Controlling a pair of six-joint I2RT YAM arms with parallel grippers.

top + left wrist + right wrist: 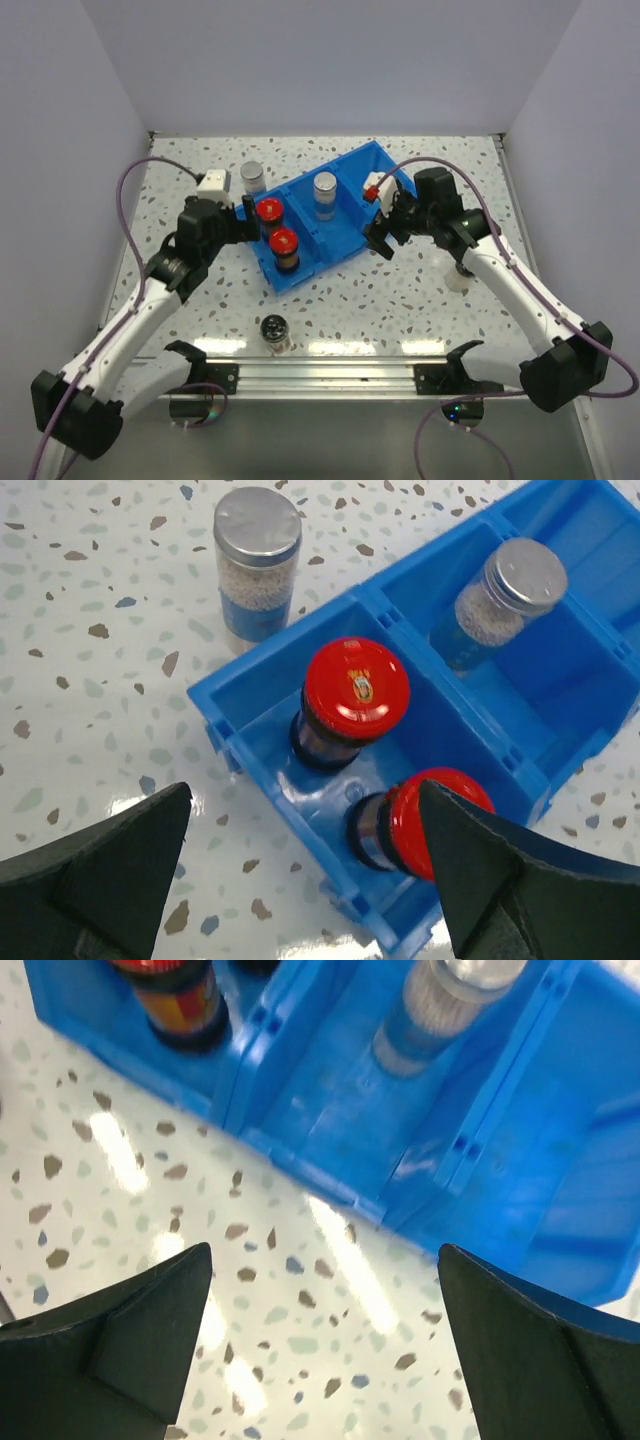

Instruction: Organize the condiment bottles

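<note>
Two red-capped jars (pixel 269 210) (pixel 284 243) stand in the left compartment of the blue bin (pixel 345 245). In the left wrist view they are the farther one (pixel 355 685) and the nearer one (pixel 430 820). A silver-capped jar (pixel 325 190) (pixel 510 590) stands in the middle compartment. Another silver-capped jar (pixel 253 177) (pixel 257 555) stands on the table behind the bin's left end. A black-capped jar (pixel 274 332) stands near the front rail. My left gripper (pixel 250 215) (pixel 310 880) is open at the bin's left end, holding nothing. My right gripper (pixel 383 238) (pixel 325 1350) is open over the table by the bin's right side.
The right wrist view shows the bin's wall (pixel 330 1110), the silver-capped jar's body (pixel 440 1010) and a red-capped jar's body (pixel 180 1000). A pale object (pixel 457 278) sits half hidden under the right arm. A metal rail (pixel 330 375) runs along the near edge.
</note>
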